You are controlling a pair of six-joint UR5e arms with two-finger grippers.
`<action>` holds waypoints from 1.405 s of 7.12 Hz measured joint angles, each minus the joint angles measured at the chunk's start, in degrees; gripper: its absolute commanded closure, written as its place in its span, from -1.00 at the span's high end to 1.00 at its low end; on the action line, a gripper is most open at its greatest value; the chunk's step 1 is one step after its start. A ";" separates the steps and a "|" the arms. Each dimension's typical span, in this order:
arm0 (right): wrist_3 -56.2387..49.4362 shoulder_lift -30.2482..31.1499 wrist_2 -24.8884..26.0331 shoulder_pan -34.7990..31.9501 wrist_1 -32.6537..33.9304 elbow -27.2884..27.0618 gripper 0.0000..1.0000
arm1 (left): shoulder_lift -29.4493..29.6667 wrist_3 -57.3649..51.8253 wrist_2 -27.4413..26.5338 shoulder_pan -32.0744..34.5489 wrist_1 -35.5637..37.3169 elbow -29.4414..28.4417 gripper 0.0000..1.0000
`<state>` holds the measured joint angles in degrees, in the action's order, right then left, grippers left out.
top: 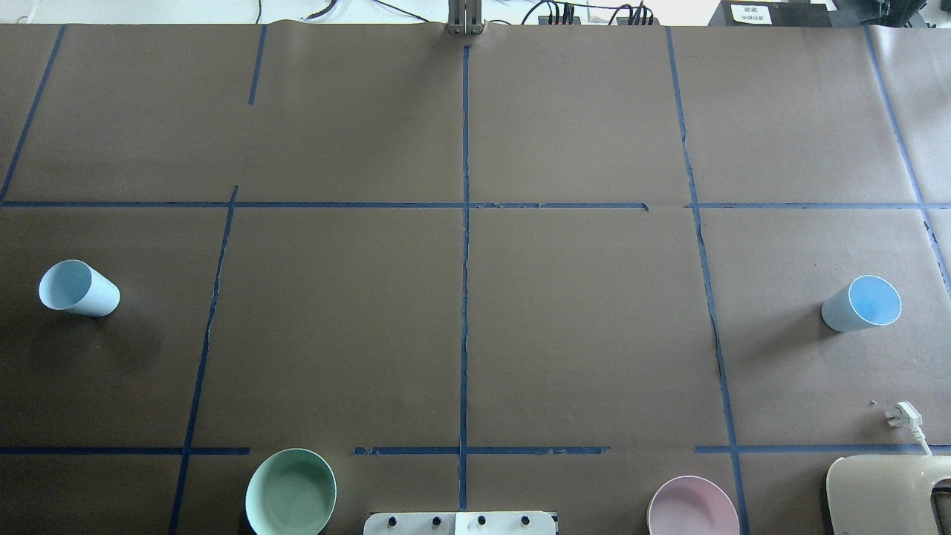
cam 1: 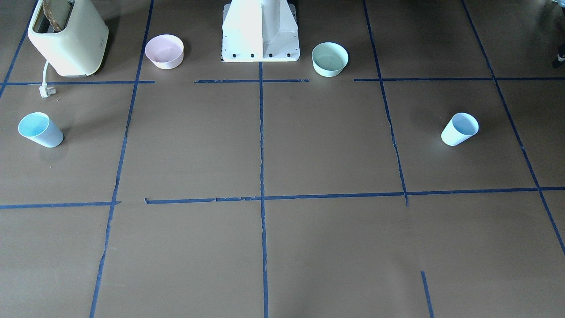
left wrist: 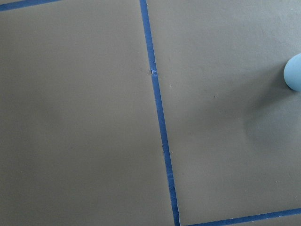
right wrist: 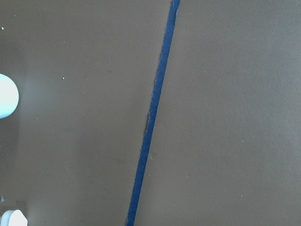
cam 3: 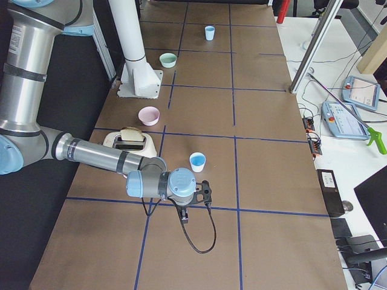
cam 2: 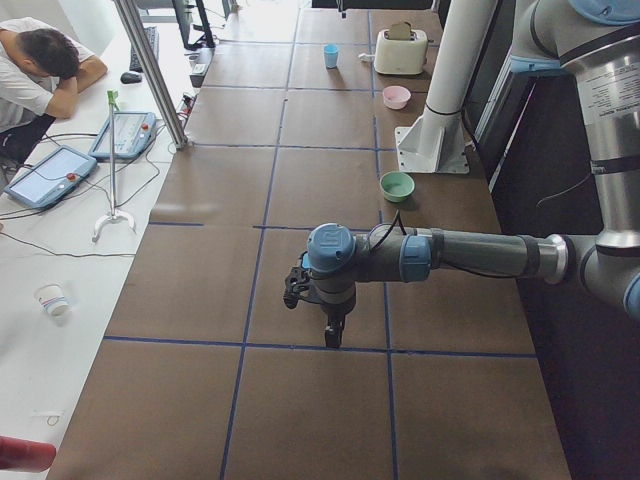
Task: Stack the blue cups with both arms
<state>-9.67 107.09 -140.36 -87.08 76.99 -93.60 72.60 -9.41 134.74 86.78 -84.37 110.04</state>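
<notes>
So, the left cup [top: 78,288] and the right cup [top: 862,303], both pale blue, are standing upright with mouths up at opposite ends of the table [top: 334,334], well apart. Nothing's stacked yet. The left one sits on its own. The right one has the cream toaster [top: 877,494] and its loose white plug [top: 903,414] nearer the robot on that side.

The left arm [cam 2: 470,255] reaches out low over the table. Its left gripper [cam 2: 332,335] points down above a blue tape line [cam 2: 250,345] and isn't touching anything. The right arm [cam 3: 103,157] does the same at the other end, and the right gripper [cam 3: 184,216] hangs near the right cup but apart from it. Honestly I can't tell whether either set of fingers is spread or closed from the angles that show them.

A mint bowl [top: 290,492] and a pink bowl [top: 692,507] sit either side of the white pedestal [top: 461,522].
</notes>
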 measured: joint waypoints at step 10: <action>0.09 -0.11 0.08 0.33 0.00 0.00 1.00 | 15.85 8.57 1.32 -6.22 -7.42 -5.67 1.00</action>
<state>-9.58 106.98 -140.28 -86.75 76.99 -93.60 88.45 -0.84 136.06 80.56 -91.80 104.37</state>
